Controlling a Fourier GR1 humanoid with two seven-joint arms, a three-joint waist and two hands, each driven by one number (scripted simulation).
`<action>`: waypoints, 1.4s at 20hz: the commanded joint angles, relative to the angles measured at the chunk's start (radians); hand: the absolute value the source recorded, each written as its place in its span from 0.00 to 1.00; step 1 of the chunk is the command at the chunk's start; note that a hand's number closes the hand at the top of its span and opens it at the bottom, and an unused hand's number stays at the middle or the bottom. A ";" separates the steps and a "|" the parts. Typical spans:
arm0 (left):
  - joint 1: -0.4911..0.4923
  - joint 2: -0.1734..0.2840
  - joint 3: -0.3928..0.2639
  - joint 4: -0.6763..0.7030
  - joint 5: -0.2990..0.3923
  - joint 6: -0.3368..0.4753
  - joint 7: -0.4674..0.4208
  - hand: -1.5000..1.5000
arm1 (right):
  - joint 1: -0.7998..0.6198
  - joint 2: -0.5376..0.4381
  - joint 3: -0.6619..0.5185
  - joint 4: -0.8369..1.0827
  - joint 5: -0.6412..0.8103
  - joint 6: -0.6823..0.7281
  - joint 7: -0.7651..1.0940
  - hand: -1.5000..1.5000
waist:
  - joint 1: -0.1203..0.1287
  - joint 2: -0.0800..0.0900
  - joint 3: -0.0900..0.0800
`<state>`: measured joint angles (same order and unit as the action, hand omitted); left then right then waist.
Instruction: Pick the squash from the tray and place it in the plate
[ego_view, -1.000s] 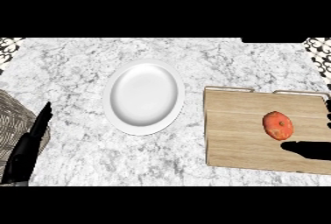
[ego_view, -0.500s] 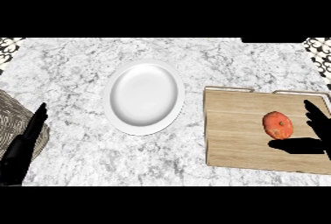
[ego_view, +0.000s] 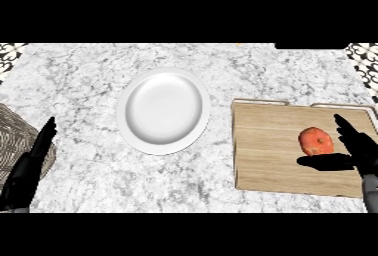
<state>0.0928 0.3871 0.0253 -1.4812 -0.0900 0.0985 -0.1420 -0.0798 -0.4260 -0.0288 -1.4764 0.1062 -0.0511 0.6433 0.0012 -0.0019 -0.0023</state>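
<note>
We are hovering right robot hand (ego_view: 359, 146), fingers straight, beside squash (ego_view: 316, 141) on tray (ego_view: 273, 160) (not grasped); next closing round it, then carrying to plate (ego_view: 164, 111).

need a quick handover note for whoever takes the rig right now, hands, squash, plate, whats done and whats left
Right hand: open, over the wooden tray, just right of the squash, holding nothing.
Left hand: open, resting at the lower left by a woven basket.
Squash: lying on the tray's right part.
Plate: white, left of the tray, nothing on it.
Done: nothing placed.
Left: grasp the squash, carry it left, set it on the plate.
</note>
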 joint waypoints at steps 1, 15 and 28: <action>-0.001 -0.026 0.039 0.044 -0.026 -0.021 -0.037 0.50 | -0.017 0.028 -0.047 0.093 0.016 0.037 -0.088 0.00 | 0.001 0.002 0.002; 0.033 -0.032 0.064 -0.068 -0.050 -0.084 0.015 0.50 | -0.132 0.017 -0.035 0.145 0.165 0.032 -0.128 1.00 | 0.011 0.002 0.002; -0.035 -0.034 0.092 0.003 -0.043 -0.094 0.014 0.50 | -0.340 -0.126 0.193 0.267 0.603 -0.017 -0.358 1.00 | 0.005 0.003 0.002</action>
<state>0.0812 0.3391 0.0796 -1.5186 -0.1439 0.0126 -0.1169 -0.3870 -0.5329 0.1733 -1.2137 0.6530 -0.0188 0.3402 0.0272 0.0020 -0.0032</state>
